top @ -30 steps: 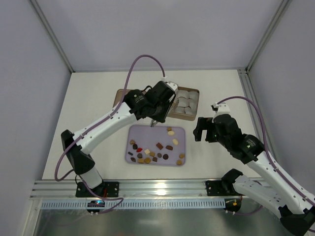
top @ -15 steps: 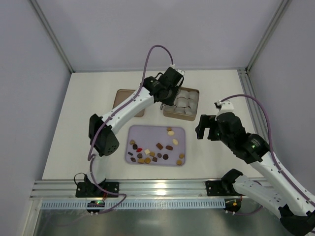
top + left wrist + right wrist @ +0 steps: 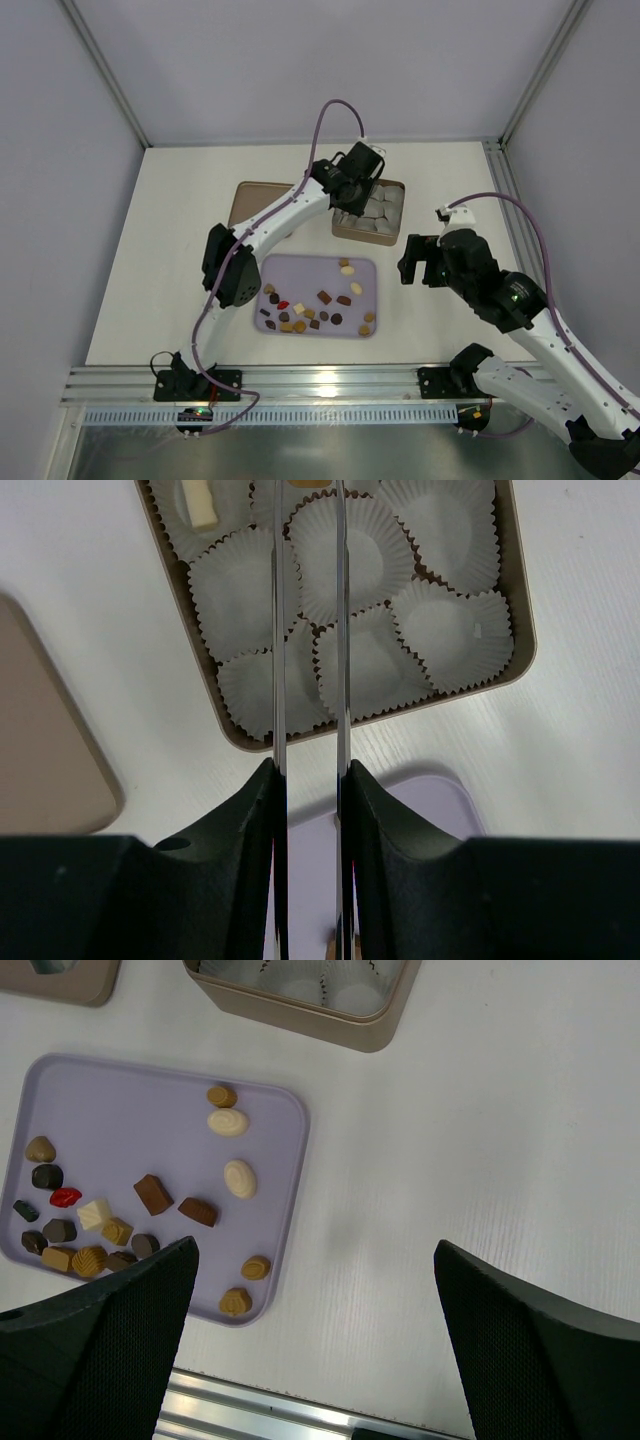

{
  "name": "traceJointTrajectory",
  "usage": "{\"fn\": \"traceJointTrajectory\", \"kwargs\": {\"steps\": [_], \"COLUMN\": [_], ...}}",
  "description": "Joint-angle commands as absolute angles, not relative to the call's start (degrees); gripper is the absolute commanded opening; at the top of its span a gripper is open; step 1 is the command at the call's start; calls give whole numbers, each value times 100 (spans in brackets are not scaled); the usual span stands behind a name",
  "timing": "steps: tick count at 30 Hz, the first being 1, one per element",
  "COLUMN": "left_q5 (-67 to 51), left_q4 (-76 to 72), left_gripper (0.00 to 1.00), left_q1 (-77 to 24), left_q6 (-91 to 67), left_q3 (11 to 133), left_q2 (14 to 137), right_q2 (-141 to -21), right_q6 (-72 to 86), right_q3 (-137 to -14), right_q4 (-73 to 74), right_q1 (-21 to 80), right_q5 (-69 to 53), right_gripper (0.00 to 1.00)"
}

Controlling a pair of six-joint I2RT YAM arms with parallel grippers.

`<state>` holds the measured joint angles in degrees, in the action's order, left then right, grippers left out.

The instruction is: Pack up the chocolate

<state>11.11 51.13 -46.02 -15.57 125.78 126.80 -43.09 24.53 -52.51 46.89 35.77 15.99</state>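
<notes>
Your left tool [image 3: 308, 492] has swung off the tray [image 3: 300, 268] to the liner box [image 3: 400, 708] — pinching a caramel piece [image 3: 311, 483], ready to drop — right tool [image 3: 315, 1248] spread wide.

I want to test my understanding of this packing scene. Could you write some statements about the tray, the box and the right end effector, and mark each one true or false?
1. The lilac tray holds many chocolate pieces. True.
2. The right end effector is shut on a chocolate. False: it is open and empty, above the table beside the tray.
3. One red piece lies on the tray. True.
4. Every liner in the box is filled. False: most cup liners in view are empty; one holds a cream piece.
5. The brown lid covers the box. False: it lies on the table beside the box.
</notes>
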Motion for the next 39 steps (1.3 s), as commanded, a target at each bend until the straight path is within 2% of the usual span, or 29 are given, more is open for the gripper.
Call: {"fn": "traceJointTrajectory", "kwargs": {"steps": [1, 12, 23, 27, 39], "left_q5": [1063, 1072, 1046, 1028, 747], "left_q4": [4702, 4553, 4509, 4535, 4526], "left_gripper": [31, 32, 40, 40, 41], "left_q1": [-4535, -4447, -4430, -4421, -4430], "left_q6": [-1512, -1547, -1459, -1415, -1380], "left_q3": [12850, 12823, 12823, 12814, 12551], "left_q2": [12752, 12929, 12929, 12885, 12077], "right_q2": [-4236, -4192, -4157, -4157, -4175], "right_q6": [2461, 2452, 2461, 2443, 2478], "right_q3": [-5432, -5388, -5335, -5326, -5317], "right_q4": [4685, 4685, 4667, 4667, 4597], "right_q1": [3542, 3542, 3542, 3542, 3542], "right_q5": [1714, 1705, 1705, 1714, 1670], "right_gripper": [100, 100, 100, 100, 100]}}
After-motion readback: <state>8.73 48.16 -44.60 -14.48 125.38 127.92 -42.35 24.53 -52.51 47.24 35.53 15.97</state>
